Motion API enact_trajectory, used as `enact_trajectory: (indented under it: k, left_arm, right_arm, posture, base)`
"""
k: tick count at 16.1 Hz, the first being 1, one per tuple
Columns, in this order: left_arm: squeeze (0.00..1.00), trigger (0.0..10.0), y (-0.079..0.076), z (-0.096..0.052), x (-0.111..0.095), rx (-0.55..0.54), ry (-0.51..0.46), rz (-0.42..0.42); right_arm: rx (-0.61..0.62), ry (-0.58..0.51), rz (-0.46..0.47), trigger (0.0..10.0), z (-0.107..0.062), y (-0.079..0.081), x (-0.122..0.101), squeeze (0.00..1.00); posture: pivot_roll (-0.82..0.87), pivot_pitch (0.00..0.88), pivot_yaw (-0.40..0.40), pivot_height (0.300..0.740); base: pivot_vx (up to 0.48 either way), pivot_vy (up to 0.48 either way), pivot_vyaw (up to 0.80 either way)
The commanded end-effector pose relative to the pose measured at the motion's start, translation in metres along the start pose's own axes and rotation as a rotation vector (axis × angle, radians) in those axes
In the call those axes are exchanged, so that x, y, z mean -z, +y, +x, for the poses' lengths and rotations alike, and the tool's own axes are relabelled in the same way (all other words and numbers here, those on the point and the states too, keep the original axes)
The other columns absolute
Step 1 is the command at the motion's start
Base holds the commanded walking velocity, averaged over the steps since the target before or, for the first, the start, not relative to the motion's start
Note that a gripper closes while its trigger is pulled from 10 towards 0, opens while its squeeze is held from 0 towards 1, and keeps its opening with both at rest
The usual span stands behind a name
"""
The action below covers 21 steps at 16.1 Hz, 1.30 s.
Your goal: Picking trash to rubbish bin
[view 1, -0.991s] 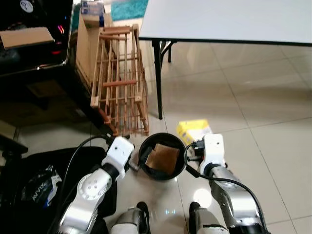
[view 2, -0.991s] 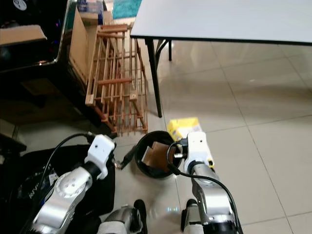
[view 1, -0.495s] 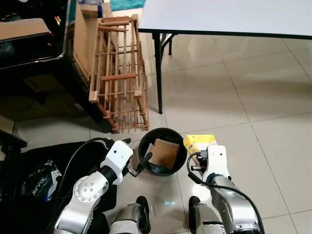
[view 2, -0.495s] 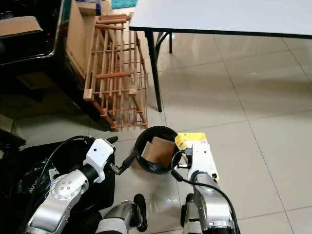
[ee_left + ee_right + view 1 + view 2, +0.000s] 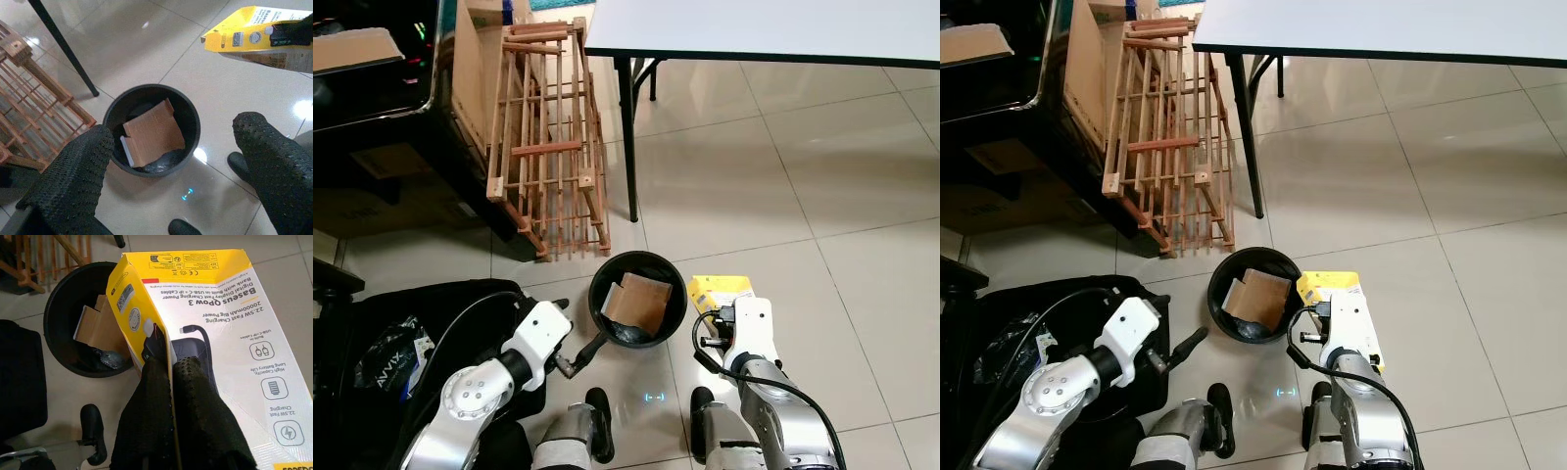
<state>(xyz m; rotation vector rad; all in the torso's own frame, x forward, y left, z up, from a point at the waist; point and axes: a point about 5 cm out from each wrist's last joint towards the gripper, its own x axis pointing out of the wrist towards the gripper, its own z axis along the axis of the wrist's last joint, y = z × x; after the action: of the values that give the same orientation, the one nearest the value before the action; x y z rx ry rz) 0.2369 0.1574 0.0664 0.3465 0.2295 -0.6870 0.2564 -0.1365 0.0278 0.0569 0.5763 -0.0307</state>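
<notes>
A black round rubbish bin (image 5: 599, 290) stands on the tiled floor just ahead of my feet, with a brown cardboard piece (image 5: 639, 302) inside it. My right gripper (image 5: 168, 360) is shut on the edge of a yellow power-bank box (image 5: 205, 308). It holds that yellow box (image 5: 718, 291) beside the bin's right rim, above the floor. To the bin's left, my left gripper (image 5: 173, 129) hangs open and empty. Its black finger (image 5: 588, 350) is near the bin's near-left rim but apart from it.
A wooden rack (image 5: 548, 157) leans against a cardboard box (image 5: 475, 78) beyond the bin. A white table (image 5: 754, 24) with a black leg (image 5: 628, 147) stands behind. A black bag (image 5: 372, 333) lies at my left. Open tiles stretch to the right.
The whole view has shifted. Relative to the bin, both arms have drawn back toward my body. The left gripper has left the bin's rim, and the yellow box stays held beside the bin.
</notes>
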Motion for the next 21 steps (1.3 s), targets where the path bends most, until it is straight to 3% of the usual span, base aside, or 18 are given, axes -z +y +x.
enact_trajectory:
  k: [1,5,7,15,21]
  left_arm:
    - [0.00,10.0,-0.006,-0.008,0.010,0.027,0.034,0.000]
    - [0.00,10.0,-0.012,-0.019,0.012,0.054,0.054,0.007]
    - [0.00,10.0,-0.015,-0.024,0.014,0.062,0.067,0.005]
    - [0.00,10.0,-0.022,-0.035,0.009,0.073,0.074,0.006]
    - [0.00,10.0,-0.024,-0.043,0.004,0.087,0.081,0.012]
  right_arm:
    - [0.001,0.042,0.037,10.0,0.000,0.002,0.011,0.00]
    - [-0.024,0.104,0.101,10.0,0.002,0.006,0.024,0.00]
    - [-0.100,0.135,0.102,10.0,0.007,0.016,0.028,0.00]
    - [-0.175,0.145,0.045,10.0,0.036,0.024,0.012,0.00]
    - [-0.248,0.162,0.047,10.0,0.048,0.043,0.003,0.00]
  posture:
    - [0.02,0.384,0.100,0.740]
    - [0.04,0.431,0.109,0.740]
    - [0.05,0.449,0.112,0.740]
    - [0.10,0.487,0.106,0.740]
    - [0.15,0.507,0.112,0.740]
  base:
    - [0.000,0.000,0.00]
    - [0.000,0.000,0.00]
    - [0.000,0.000,0.00]
    - [0.000,0.000,0.00]
    - [0.000,0.000,0.00]
